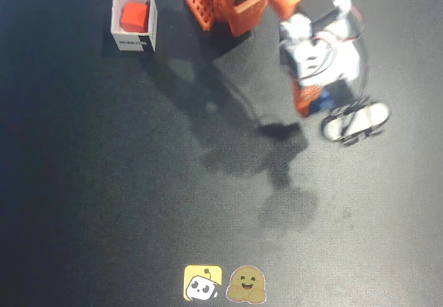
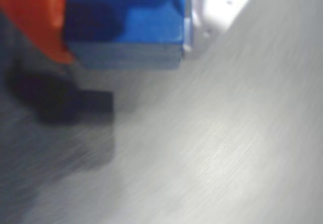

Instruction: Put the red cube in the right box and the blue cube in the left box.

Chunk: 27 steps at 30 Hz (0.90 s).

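Observation:
The red cube [image 1: 134,16] lies inside a white box with a black label [image 1: 133,42] at the upper left of the fixed view; I take this for the right box. The left box is out of view. My gripper [image 1: 317,104] hangs above the mat at the right of the fixed view, shut on the blue cube [image 1: 321,99]. In the wrist view the blue cube [image 2: 126,17] sits at the top edge, with the gripper [image 2: 121,32] holding it between an orange finger [image 2: 35,17] and a white finger [image 2: 197,17], above its dark shadow. That view is blurred.
The orange arm base [image 1: 214,3] stands at the top middle of the dark mat [image 1: 104,182]. A white oval part [image 1: 355,122] juts out beside the gripper. Two stickers [image 1: 203,283] [image 1: 248,284] lie at the front edge.

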Tool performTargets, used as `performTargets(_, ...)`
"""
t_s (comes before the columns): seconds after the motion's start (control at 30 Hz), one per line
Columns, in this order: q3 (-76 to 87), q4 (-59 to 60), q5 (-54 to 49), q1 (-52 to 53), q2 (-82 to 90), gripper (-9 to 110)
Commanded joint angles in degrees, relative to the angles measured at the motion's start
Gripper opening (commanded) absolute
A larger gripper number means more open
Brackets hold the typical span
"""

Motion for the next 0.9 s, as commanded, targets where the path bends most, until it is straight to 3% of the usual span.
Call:
performTargets(0.0,-0.7,1.8,0.2,-2.7,2.4,10)
performTargets(0.87,6.8,14.1,4.3,-20.7,14.9,10)
